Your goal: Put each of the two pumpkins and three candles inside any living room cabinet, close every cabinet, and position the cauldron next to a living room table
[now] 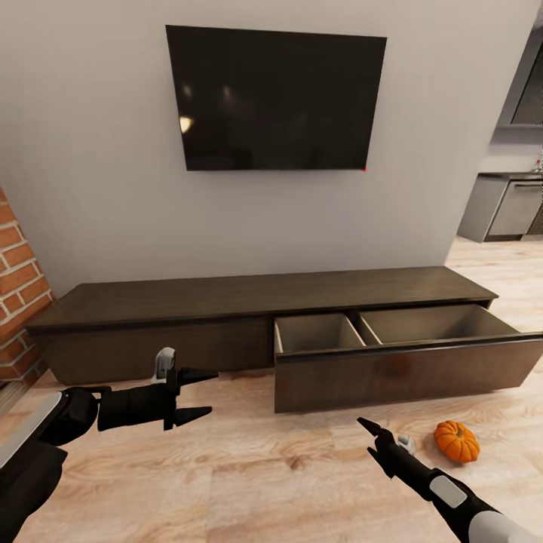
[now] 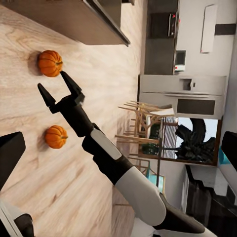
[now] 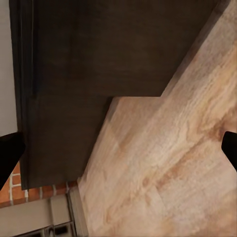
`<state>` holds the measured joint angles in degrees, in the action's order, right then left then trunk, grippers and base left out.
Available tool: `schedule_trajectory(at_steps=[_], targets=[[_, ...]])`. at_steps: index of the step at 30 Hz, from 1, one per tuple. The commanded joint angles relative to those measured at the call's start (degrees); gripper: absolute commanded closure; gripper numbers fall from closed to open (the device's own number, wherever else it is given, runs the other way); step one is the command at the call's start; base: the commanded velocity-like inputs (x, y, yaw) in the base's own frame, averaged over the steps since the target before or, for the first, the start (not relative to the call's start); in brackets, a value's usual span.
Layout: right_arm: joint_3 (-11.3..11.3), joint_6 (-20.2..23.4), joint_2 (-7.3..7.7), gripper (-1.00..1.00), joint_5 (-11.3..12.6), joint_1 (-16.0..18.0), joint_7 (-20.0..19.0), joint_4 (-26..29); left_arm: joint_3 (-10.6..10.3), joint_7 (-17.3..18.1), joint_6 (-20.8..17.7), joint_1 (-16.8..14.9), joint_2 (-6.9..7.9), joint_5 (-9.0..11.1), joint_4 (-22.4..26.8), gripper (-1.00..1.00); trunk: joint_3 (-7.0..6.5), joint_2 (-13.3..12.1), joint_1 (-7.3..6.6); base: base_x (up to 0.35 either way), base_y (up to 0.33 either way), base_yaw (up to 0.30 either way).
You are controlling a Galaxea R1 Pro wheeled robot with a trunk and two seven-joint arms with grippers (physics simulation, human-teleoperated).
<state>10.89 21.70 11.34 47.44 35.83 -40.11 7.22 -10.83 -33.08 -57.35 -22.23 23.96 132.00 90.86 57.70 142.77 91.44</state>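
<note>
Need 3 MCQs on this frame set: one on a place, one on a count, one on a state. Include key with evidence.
1. Where does the small bright-orange ribbed pumpkin in the head view lie?
A. in the drawer
B. on the wooden floor beside the right gripper
C. on the cabinet top

2. How many orange pumpkins does the left wrist view show?
A. one
B. two
C. three

3. What state is the right-hand pull-out front of the long low dark-brown wooden cabinet in?
A. pulled out
B. shut
C. removed

Key: B, it rests on the floor planks in front of the cabinet; B, one pumpkin and another flank the gripper; A, the drawer stands out, its compartments exposed.
</note>
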Motion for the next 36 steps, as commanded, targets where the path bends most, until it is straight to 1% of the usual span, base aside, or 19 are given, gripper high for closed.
schedule_trajectory(at_steps=[1,14,16,23,28,34,36], targets=[[0.45,0.45,0.00,-1.00,-0.01,0.02,-0.11,-0.01,-0.05,-0.56,0.04,-0.06,0.03,0.56,0.02,-1.00,-0.13,-0.39,-0.24,-0.023,0.000,0.000],[0.45,0.30,0.05,-1.00,0.16,0.02,-0.13,-0.10,-0.15,-0.58,0.05,-0.06,-0.01,0.54,0.02,-1.00,-2.46,-5.61,-3.09,-0.243,0.082,0.000],[0.45,0.28,0.07,-1.00,0.13,0.02,-0.09,-0.10,-0.11,-0.58,0.05,-0.05,-0.04,0.54,0.02,-1.00,-2.46,-5.61,-3.09,-0.129,0.007,0.000],[0.45,-0.09,0.06,-1.00,0.10,0.02,-0.09,-0.10,-0.12,-0.58,0.12,-0.04,-0.05,0.54,-0.04,-1.00,-2.46,-5.61,-3.09,-0.029,0.001,0.000],[0.45,-2.76,-0.04,-1.00,0.11,0.02,-0.07,-0.17,-0.15,-0.58,0.13,-0.06,-0.06,0.54,-0.06,-1.00,-3.36,-7.61,-4.19,-0.002,0.000,0.000],[0.45,-3.19,-0.01,-1.00,0.11,0.02,-0.15,-0.62,-0.15,-0.58,0.12,-0.06,-0.06,0.54,-0.03,-1.00,-4.44,-10.02,-5.51,0.000,0.000,0.000],[0.45,-3.25,-0.01,-1.00,0.11,0.02,-0.25,-1.26,-0.11,-0.58,0.13,-0.07,-0.06,0.54,-0.03,-1.00,-4.44,-10.02,-5.51,0.000,0.000,-0.060]])
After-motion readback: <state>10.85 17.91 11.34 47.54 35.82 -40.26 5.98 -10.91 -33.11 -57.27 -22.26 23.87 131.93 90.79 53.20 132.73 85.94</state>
